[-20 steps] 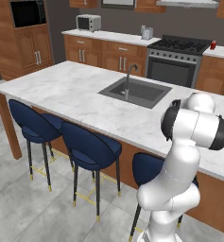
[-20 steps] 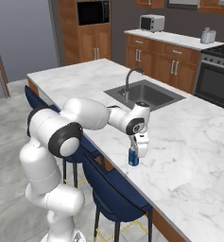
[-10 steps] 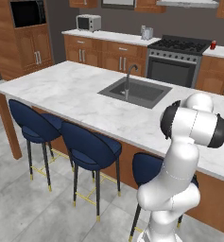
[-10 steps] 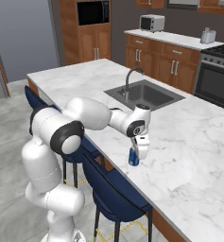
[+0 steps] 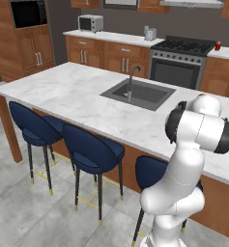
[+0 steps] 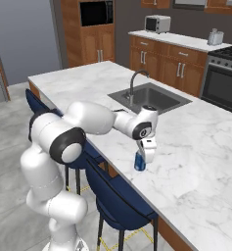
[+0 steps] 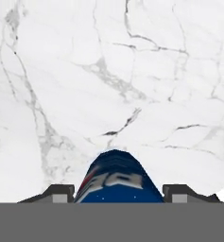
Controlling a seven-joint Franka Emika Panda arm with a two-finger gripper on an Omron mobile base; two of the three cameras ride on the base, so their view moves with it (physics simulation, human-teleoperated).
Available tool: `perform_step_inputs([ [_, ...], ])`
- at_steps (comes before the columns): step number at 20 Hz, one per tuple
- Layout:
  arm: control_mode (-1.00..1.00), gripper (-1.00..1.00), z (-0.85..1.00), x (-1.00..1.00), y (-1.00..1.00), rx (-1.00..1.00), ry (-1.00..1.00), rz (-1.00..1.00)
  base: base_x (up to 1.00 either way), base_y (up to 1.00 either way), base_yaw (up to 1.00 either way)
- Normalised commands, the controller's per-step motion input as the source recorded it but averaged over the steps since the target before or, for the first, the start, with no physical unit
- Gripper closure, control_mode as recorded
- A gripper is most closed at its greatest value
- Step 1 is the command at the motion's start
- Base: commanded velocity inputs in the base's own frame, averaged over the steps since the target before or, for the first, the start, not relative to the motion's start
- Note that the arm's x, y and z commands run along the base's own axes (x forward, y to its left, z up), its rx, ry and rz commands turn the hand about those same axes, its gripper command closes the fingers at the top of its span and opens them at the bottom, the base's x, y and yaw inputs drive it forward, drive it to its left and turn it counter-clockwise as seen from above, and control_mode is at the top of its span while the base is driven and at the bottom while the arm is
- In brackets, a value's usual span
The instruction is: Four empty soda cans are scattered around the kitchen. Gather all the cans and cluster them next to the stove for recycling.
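- Directly below the tool [image 7: 118, 194] stands the can [image 6: 139, 163]: the wrist points down at the desk [image 6: 196, 142] and the can rises upright between the two fingers, its long axis in line with them.
- Seen from the hand, one dark fingertip [image 7: 57, 192] sits at each flank of the can, level with its upper part. The can looks blue with a red and white mark, not red.
- Whether the fingers press the can or only stand just beside it I cannot tell; any gap left at either side is too thin to read. Nothing shows the can lifted, and in the right base view its foot looks to be on the marble.
- From the sink [image 6: 149, 98], the can is on the stool side, near the desk's front edge and well apart from the basin.
- Beyond the sink, across the aisle on the back wall, is the stove [image 5: 183, 48]; a small red thing [image 5: 218, 46], perhaps another can, stands on the counter just beside it.
- My guess is that the next move depends on a firm pinch and a straight lift; the edge is close, so a sideways nudge could tip the can off the desk.
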Motion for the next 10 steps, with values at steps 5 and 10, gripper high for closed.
perform_step_inputs([
  [5, -1.0, 1.0, 0.6, -0.52, -0.32, -0.04, 0.06, -0.03, 0.0, 0.0, 0.0],
  [10, -1.0, 1.0, 0.46, -0.8, -0.45, 0.0, 0.0, -0.02, 0.0, 0.0, 0.0],
])
